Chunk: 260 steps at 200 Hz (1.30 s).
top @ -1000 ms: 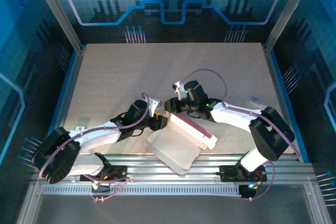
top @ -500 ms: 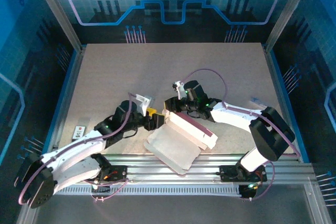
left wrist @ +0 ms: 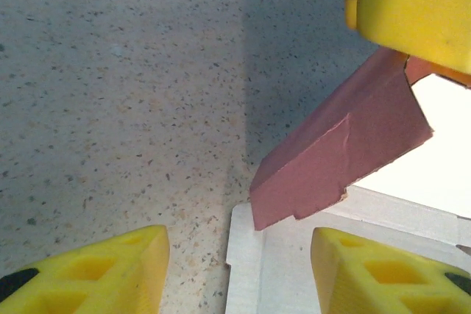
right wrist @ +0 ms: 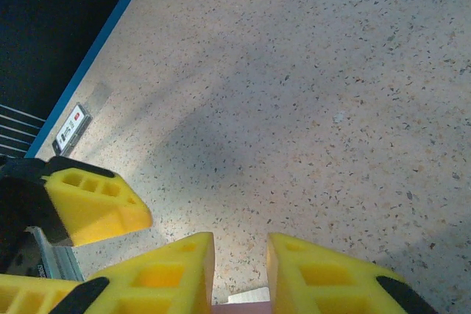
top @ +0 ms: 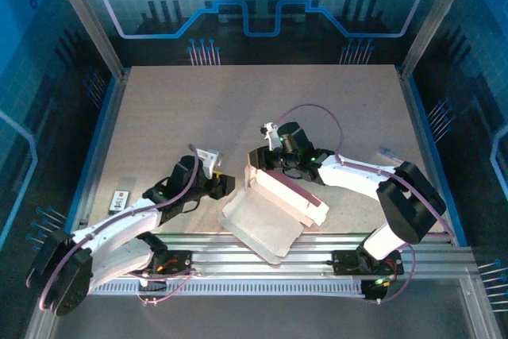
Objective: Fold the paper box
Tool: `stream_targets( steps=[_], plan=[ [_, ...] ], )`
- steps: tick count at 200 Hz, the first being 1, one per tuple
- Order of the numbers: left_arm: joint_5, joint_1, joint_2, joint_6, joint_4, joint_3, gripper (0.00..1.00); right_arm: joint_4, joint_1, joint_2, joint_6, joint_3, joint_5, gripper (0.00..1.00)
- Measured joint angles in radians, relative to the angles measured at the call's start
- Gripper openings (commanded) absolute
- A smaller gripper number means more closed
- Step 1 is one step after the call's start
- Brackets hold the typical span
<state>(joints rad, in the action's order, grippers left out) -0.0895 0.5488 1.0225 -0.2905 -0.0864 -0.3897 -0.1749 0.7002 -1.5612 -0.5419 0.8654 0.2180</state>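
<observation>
The paper box (top: 266, 218) lies on the speckled tabletop (top: 238, 109) near its front edge, just right of the middle. Its broad whitish panel lies flat, and the near corner reaches over the metal rail (top: 198, 245) in front of the arms. Along the far side of that panel a long pink wall stands raised, running from near the right fingers down toward the right. The right fingers (top: 255, 166) are clenched on the far-left end of the box. In the right wrist view they stand close together with a sliver of pink card between them. In the left wrist view one yellow finger (left wrist: 419, 5) of the right arm sits on top of the pink flap (left wrist: 338, 148), which slopes up off the whitish panel. The left fingers (top: 225, 184) are released and grip nothing. They hover just left of the box, spread apart, with the panel's left edge below the gap between them. A small grey card (top: 119, 198) with a red mark lies well apart, near the left edge of the tabletop.
</observation>
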Motion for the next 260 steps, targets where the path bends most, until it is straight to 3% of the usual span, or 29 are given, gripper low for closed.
stream_targets(
  steps=[75,113,152,192,228,260],
  plan=[
    [-0.091,0.005,0.178,0.073,-0.153,-0.014,0.57,-0.001,0.002,0.0,0.0,0.0,0.019,0.24],
    [-0.105,0.055,0.221,0.103,-0.204,-0.026,0.58,-0.001,0.002,0.0,-0.001,0.0,0.034,0.23],
    [-0.114,0.092,0.27,0.122,-0.248,-0.048,0.5,-0.006,0.002,-0.005,-0.005,0.0,0.056,0.21],
    [-0.111,0.093,0.312,0.133,-0.268,-0.052,0.49,-0.013,0.002,-0.01,-0.009,0.0,0.075,0.21],
    [-0.142,0.094,0.287,0.137,-0.24,-0.064,0.57,-0.013,0.002,-0.01,-0.009,0.0,0.075,0.21],
    [-0.166,0.096,0.108,0.142,-0.154,-0.064,0.6,-0.013,0.002,-0.01,-0.009,0.0,0.076,0.21]
  ],
)
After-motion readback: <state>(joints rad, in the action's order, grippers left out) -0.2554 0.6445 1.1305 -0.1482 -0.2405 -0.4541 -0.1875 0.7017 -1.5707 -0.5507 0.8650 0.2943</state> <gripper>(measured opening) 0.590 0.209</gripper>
